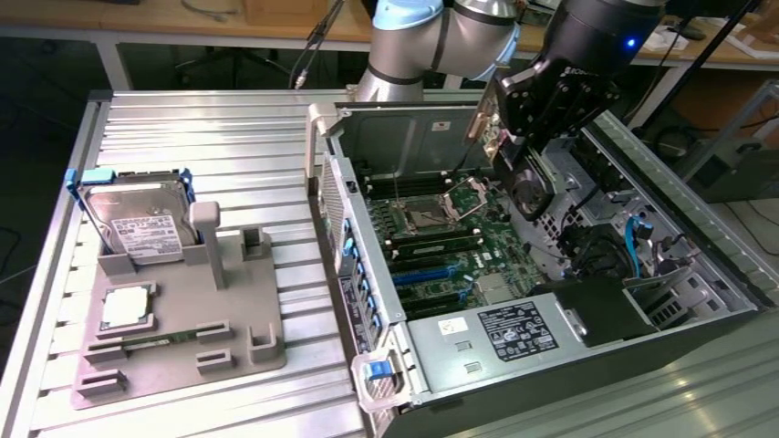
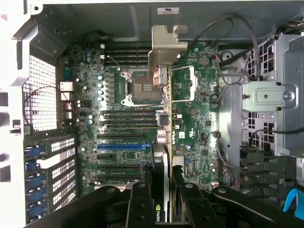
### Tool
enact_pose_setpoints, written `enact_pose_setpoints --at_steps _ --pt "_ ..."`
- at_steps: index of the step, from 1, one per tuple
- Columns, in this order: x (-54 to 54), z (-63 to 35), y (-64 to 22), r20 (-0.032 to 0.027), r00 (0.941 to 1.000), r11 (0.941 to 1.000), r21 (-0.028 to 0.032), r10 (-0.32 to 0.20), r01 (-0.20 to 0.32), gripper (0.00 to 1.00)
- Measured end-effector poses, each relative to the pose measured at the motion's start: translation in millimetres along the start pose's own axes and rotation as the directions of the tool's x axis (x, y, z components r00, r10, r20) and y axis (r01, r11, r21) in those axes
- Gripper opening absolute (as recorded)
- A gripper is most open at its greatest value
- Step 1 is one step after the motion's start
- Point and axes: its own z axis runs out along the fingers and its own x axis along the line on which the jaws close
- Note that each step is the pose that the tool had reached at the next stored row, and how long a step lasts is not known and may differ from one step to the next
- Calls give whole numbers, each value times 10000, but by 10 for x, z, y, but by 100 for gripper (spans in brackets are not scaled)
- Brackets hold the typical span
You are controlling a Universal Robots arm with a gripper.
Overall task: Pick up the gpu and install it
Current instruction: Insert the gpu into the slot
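Black fingers [image 2: 140, 202] of the gripper [image 2: 164, 194] sit closest to the wrist camera. They are clamped from both sides on the gpu [image 2: 165, 123], which is seen edge-on, with its silver bracket [image 2: 164, 47] at the end away from the grip.

Biggest in the exterior view is the ribbed metal bench [image 1: 207, 128], which carries everything else. Toward the exterior view's right lies the open computer case [image 1: 365, 274], its inside facing up. Over the case reaches the arm [image 1: 426, 46]. Its gripper [image 1: 535, 137] holds the gpu [image 1: 526, 187] upright above the case's interior, a round fan showing on the card's dark face.

Beneath the card spreads the green motherboard [image 1: 451, 246]. The card seems to hang clear of it, though from these angles I cannot be sure its lower edge is free.

On the exterior view's left, well apart from the gripper, a grey holder [image 1: 244, 310] rests on the bench. A hard drive [image 1: 140, 219] with a white label and blue frame stands upright in the holder's far end.

On the motherboard, the CPU socket [image 2: 140, 88] with its metal frame lies just beside the line of the held card. Smallest is the square silver CPU chip [image 1: 126, 308], lying flat in a recess of the holder, nearer the camera than the hard drive.
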Motion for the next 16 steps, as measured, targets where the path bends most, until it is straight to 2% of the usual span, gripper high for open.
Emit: enact_pose_setpoints --at_steps 16 --pt "0 0 0 -16 9996 9996 0 -286 286 27"
